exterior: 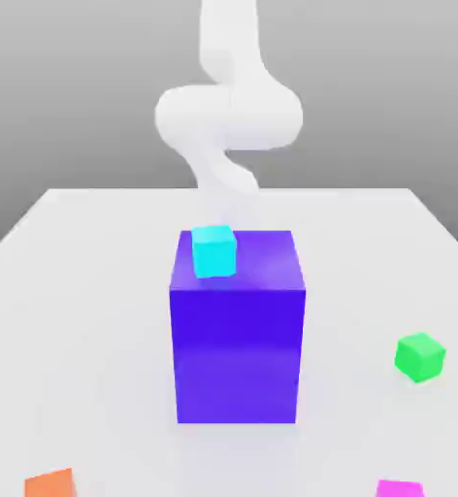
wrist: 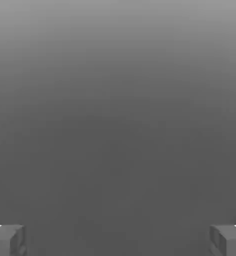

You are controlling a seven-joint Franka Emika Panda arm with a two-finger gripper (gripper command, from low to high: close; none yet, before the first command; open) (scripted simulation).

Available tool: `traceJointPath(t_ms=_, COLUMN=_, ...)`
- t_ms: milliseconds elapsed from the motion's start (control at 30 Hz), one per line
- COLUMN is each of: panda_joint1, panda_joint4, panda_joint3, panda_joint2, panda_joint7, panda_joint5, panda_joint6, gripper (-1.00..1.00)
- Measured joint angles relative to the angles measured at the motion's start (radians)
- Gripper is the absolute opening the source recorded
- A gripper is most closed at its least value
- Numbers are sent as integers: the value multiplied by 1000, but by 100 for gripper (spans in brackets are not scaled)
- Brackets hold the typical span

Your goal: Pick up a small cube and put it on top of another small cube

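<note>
the white panda arm (exterior: 228, 112) rises behind a tall blue-purple block (exterior: 238, 340) that stands mid-table on the pale grey table (exterior: 87, 291). a cyan small cube (exterior: 213, 250) sits on the block's top face, toward its front edge on the exterior view's left. the magenta small cube (exterior: 400, 488) lies on the table at the near edge, toward the exterior view's right, well apart from the block. a green small cube (exterior: 420, 356) rests on the table to the block's right, and an orange cube (exterior: 49, 483) lies at the near edge on the left. in the hand view the gripper (wrist: 118, 240) has its two grey fingertips (wrist: 7, 240) spread wide apart, with nothing between them.
</note>
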Motion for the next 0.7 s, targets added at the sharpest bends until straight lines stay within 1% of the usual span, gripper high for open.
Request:
traceJointPath(t_ms=300, panda_joint1=-5, panda_joint4=35, panda_joint3=93, panda_joint2=331, panda_joint7=129, panda_joint5=-22, panda_joint6=80, gripper=0)
traceJointPath(t_ms=533, panda_joint1=7, panda_joint4=62, panda_joint3=155, panda_joint2=585, panda_joint7=251, panda_joint5=-71, panda_joint6=140, gripper=0)
traceJointPath(t_ms=700, panda_joint1=47, panda_joint4=81, panda_joint3=173, panda_joint2=768, panda_joint7=343, panda_joint5=-115, panda_joint6=182, gripper=0)
